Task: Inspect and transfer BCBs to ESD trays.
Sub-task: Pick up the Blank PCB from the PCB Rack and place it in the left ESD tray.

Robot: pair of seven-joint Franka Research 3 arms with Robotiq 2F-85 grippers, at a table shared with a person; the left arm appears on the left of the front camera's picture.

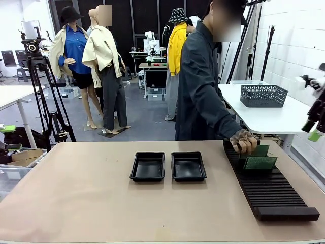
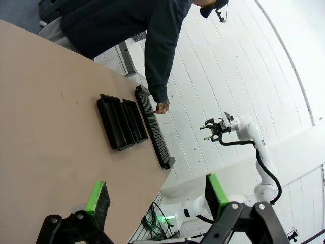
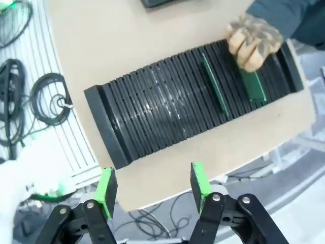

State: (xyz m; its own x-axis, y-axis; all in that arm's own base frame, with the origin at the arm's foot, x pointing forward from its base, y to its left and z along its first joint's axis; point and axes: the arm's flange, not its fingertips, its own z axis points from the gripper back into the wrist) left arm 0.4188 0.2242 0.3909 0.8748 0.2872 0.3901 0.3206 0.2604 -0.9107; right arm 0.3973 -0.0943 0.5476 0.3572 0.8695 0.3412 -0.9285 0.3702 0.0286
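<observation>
Two empty black ESD trays [image 1: 148, 166] [image 1: 188, 165] lie side by side at mid-table. Two green BCBs stand on edge in the slotted rack, a nearer one [image 1: 259, 162] and one behind it [image 1: 262, 151]. A person's gloved hand [image 1: 244, 141] rests on the farther board. In the right wrist view the boards [image 3: 214, 84] [image 3: 252, 85] stand under that hand [image 3: 252, 40], and my right gripper [image 3: 152, 183] hovers open off to the side of the rack. It hangs at the front view's far right [image 1: 314, 133]. My left gripper [image 2: 157, 193] is open, high above the table, far from the trays [image 2: 112, 122].
The long black ribbed rack [image 1: 269, 188] runs along the table's right side to the front edge. A grey mesh basket [image 1: 263, 95] sits on a white table behind. A tripod [image 1: 43, 91] stands at back left. Cables [image 3: 45, 96] lie on the floor beside the table.
</observation>
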